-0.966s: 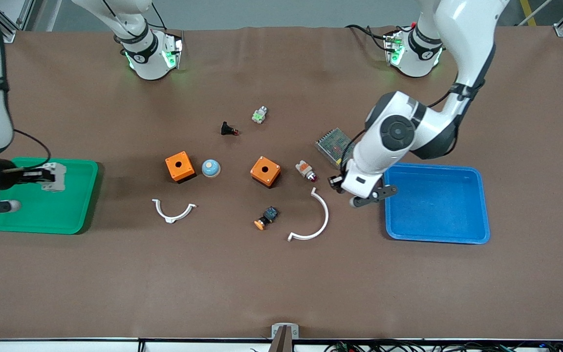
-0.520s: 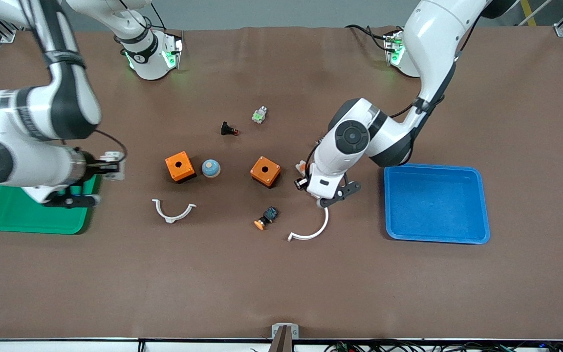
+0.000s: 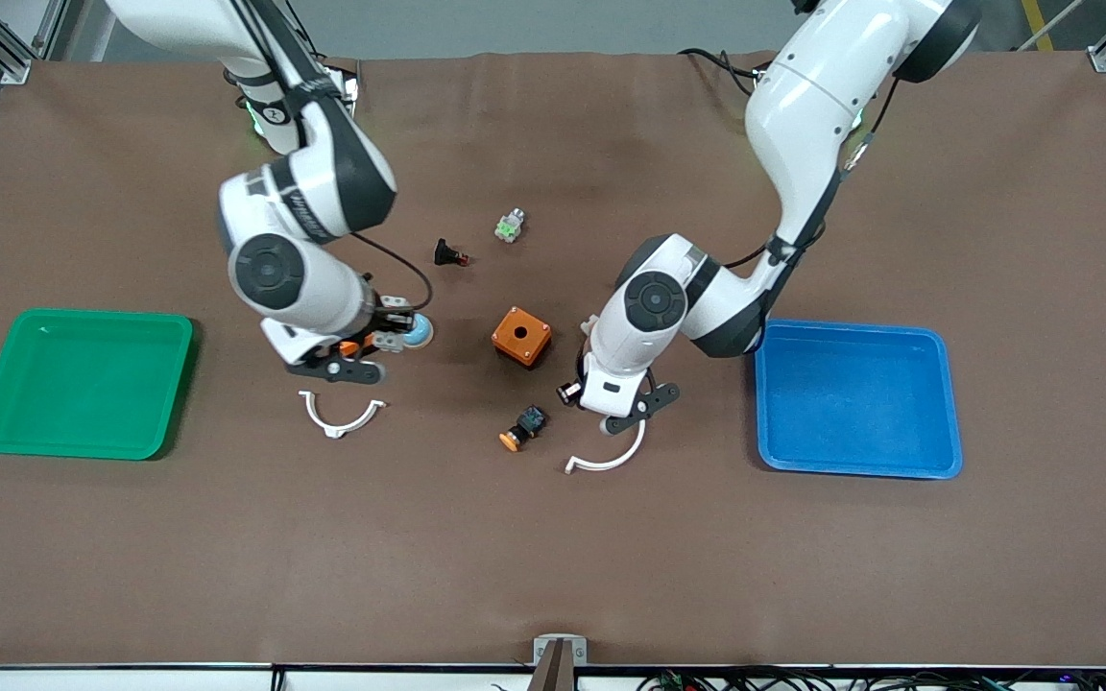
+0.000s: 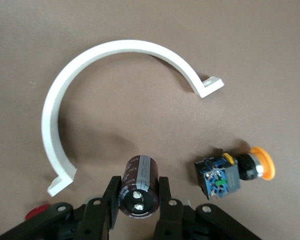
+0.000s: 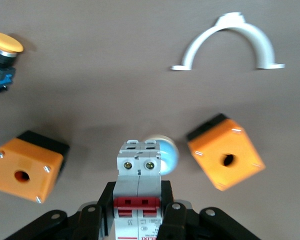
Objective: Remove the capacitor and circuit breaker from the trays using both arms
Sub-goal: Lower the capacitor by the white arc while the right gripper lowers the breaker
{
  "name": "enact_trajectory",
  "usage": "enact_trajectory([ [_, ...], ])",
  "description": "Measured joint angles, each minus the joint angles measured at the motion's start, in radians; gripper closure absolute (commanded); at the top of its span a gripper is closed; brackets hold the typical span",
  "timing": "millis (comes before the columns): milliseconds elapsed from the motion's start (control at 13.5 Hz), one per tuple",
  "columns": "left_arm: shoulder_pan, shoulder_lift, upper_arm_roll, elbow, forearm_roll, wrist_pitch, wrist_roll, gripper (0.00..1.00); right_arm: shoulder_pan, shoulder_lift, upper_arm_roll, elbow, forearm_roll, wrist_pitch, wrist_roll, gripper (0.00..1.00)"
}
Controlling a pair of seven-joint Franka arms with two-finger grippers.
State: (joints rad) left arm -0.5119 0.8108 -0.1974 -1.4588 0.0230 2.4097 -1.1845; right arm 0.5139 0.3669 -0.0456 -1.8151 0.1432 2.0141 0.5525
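The right gripper (image 5: 138,212) clamps the breaker (image 5: 138,192) above the blue dome button (image 5: 165,152), which lies between two orange boxes (image 5: 26,167) (image 5: 226,157). The left gripper (image 4: 139,205) grips the capacitor (image 4: 138,181) over the table just beside the larger of two white curved clips (image 4: 97,95) (image 3: 342,415) and near the orange-capped button (image 4: 235,172). Two trays stand empty: the green tray (image 3: 83,382) at the right arm's end, the blue tray (image 3: 855,398) at the left arm's end.

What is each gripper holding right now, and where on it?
Left gripper clamps the capacitor across its round sides. Right gripper clamps the breaker across its long sides, near the red levers.
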Motion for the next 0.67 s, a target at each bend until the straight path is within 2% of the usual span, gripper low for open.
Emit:
enact_trajectory([
  [149,-0.014,0.029,0.017,0.013,0.000,0.013,0.000,0.94,0.037,0.056,0.000,-0.017,0.002,0.100,0.039,0.81],
  [223,-0.013,0.039,0.020,0.021,0.000,0.019,0.000,0.80,0.050,0.084,-0.001,-0.017,0.002,0.136,0.048,0.81],
  [372,-0.012,0.048,0.023,0.031,0.000,0.020,0.000,0.00,0.067,0.125,-0.001,-0.017,0.003,0.188,0.051,0.81],
  [669,-0.011,0.047,0.024,0.053,0.000,0.021,0.000,0.00,0.096,0.164,-0.001,-0.017,0.007,0.234,0.052,0.79],
])
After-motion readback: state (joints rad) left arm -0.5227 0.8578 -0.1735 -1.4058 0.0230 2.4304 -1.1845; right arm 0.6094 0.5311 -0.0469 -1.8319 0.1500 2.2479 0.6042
